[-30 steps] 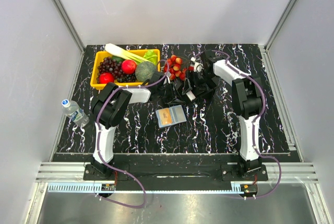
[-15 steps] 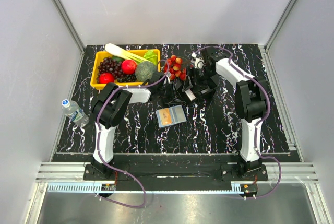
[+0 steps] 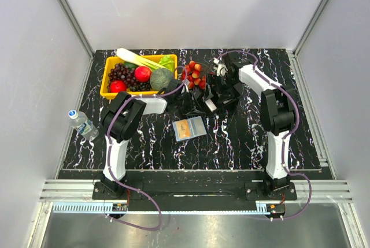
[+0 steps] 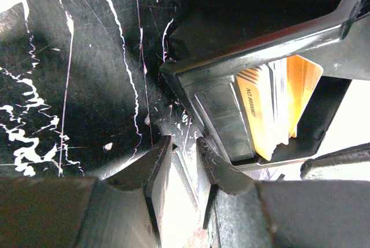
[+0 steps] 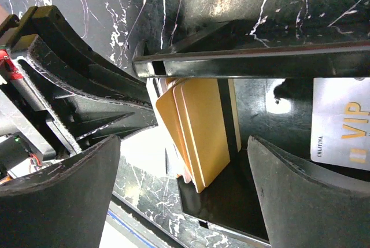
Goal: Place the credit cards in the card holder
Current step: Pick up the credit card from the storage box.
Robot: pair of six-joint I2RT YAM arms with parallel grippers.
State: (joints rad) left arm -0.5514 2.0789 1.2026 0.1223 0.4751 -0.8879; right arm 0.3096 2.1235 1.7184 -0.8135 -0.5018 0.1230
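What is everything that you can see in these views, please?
black tray: one, black, mid-table
credit cards: several, orange-gold, inside the tray
VIP card: one, silver, beside them
card holder: one, light blue inside, open, nearer than the tray
yellow basket: one, yellow, far left, full of produce
red fruits: a pile, red, right of the basket
water bottle: one, clear, left edge
left gripper: one, black, at the tray's corner
right gripper: one, black, open over the cards

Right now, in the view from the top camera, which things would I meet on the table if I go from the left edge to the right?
water bottle → yellow basket → open card holder → right arm. I leave out the red fruits, which share the card holder's column.
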